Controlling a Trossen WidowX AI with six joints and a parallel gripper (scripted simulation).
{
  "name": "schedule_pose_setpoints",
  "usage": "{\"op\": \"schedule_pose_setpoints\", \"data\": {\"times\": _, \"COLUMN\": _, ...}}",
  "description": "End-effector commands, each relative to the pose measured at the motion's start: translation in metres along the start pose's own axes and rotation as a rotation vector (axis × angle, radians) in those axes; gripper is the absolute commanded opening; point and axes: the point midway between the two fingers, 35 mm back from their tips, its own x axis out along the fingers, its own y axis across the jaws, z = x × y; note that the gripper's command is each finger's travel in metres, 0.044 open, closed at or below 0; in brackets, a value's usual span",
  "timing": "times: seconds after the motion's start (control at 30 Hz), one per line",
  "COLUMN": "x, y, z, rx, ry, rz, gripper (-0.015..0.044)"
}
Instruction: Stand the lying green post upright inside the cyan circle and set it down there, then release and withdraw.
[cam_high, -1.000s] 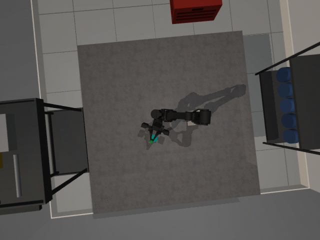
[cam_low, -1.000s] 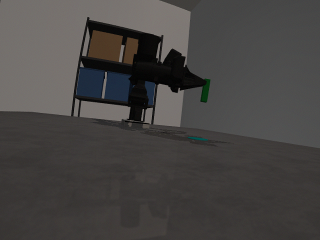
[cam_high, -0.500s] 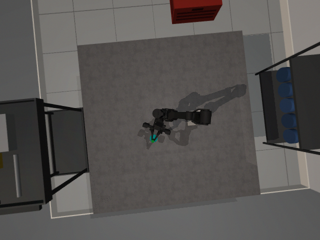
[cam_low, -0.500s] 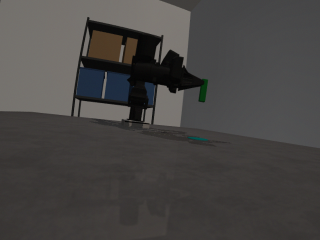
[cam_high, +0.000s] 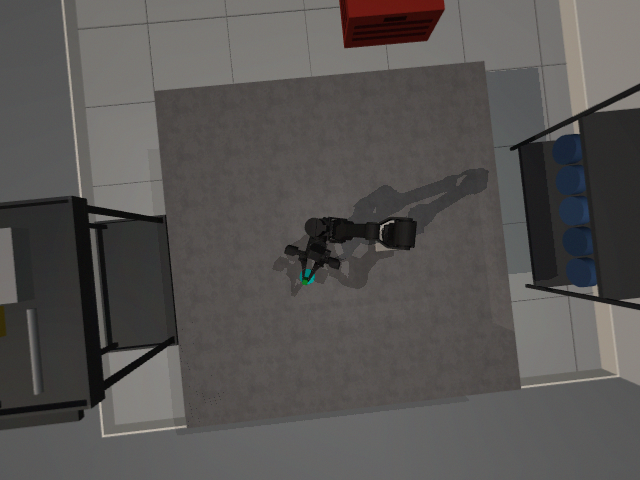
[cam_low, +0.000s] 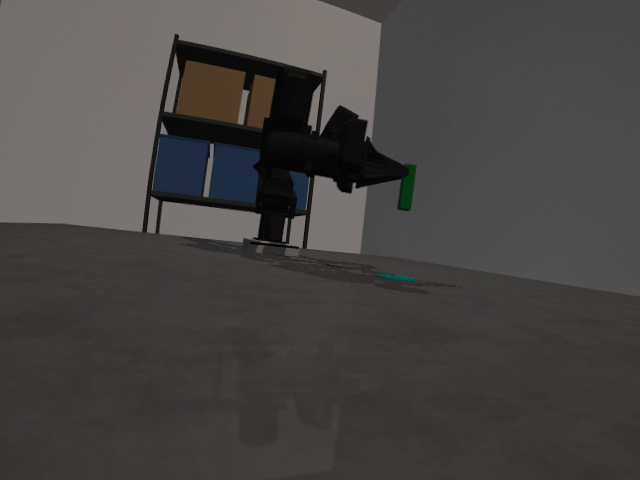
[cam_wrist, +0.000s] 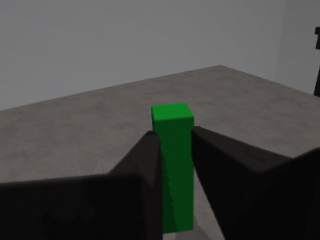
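The green post (cam_high: 305, 282) (cam_low: 407, 191) (cam_wrist: 177, 175) is held nearly upright, with a slight tilt in the exterior view, high above the table top. My gripper (cam_high: 305, 280) (cam_low: 405, 171) (cam_wrist: 172, 138) is shut on the post near its upper end, one finger on each side, and points nearly level. The cyan circle (cam_high: 309, 273) (cam_low: 395, 277) lies flat on the table top, below the post. In the top view the post and fingertips overlap the circle's lower edge and hide part of it. The circle does not show in the wrist view.
The arm's base (cam_low: 271, 248) stands on the grey table top (cam_high: 248, 155) (cam_low: 155, 335) (cam_wrist: 100, 115). Beyond the table are a red crate (cam_high: 392, 23), a shelf with blue containers (cam_high: 573, 210) and a dark rack (cam_high: 136, 284).
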Motion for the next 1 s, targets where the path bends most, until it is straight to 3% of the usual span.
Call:
{"op": "schedule_pose_setpoints", "data": {"times": 0.0, "x": 0.001, "y": 0.000, "z": -0.015, "rx": 0.015, "ry": 0.001, "rz": 0.003, "gripper": 0.0023}}
{"op": "schedule_pose_setpoints", "data": {"times": 0.97, "x": 0.007, "y": 0.006, "z": -0.087, "rx": 0.013, "ry": 0.001, "rz": 0.005, "gripper": 0.0023}}
